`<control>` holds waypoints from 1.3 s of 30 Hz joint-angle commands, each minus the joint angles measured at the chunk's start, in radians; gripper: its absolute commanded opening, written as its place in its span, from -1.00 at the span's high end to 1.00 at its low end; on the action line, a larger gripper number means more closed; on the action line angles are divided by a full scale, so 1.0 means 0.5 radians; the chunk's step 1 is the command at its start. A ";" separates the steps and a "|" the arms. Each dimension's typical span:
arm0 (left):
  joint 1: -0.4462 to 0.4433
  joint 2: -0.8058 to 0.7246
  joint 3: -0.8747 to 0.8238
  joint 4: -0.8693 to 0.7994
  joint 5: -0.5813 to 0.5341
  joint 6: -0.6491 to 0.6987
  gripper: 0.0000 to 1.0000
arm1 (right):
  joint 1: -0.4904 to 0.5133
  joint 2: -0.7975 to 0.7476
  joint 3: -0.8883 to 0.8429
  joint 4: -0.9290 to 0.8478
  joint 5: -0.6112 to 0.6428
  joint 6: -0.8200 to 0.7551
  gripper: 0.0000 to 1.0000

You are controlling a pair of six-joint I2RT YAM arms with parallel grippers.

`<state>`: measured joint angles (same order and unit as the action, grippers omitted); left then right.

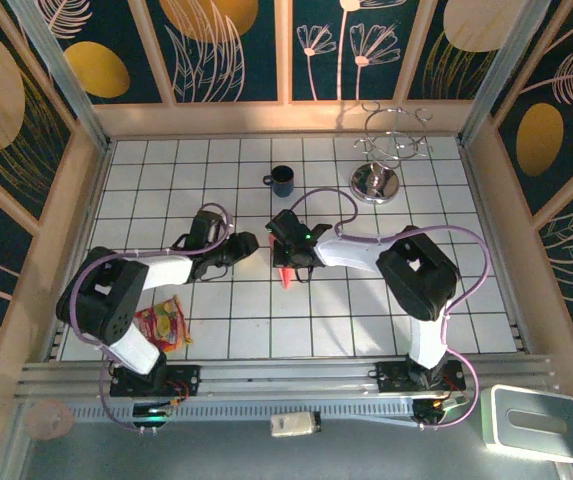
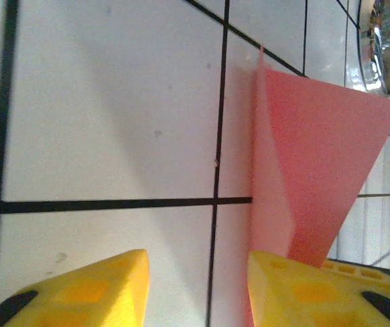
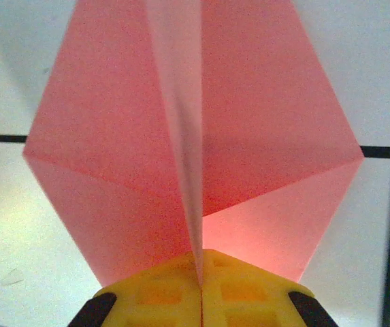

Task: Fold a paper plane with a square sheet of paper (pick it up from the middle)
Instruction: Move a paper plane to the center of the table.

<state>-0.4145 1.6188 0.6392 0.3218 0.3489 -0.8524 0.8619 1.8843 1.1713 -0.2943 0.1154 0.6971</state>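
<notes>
R tool [image 3: 200, 281] clamped on paper plane [image 3: 195, 136] centre crease, L tool [image 2: 196, 272] apart beside it; prob. light, flimsy, so grip mid-crease.

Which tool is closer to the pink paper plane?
Right. The right tool is pinched shut on the paper plane at its centre fold; the left tool stands open beside it, not gripping.

Left arm [image 1: 156, 268] and right arm [image 1: 421, 275]: white link shells, black joint housings, external lilac cable loops. Left gripper [image 2: 198, 272] fingers [image 2: 92, 293]: moulded yellow, recessed square pockets, black bases at lower frame corners.
</notes>
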 commanded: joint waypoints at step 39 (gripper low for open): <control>0.124 -0.283 0.104 -0.548 -0.691 0.361 -0.93 | -0.394 0.303 0.120 -0.407 0.171 -0.370 0.17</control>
<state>-0.3588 1.4853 0.6701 0.0731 0.0166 -0.6907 0.6575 1.9503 1.2430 -0.4320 0.1410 0.5339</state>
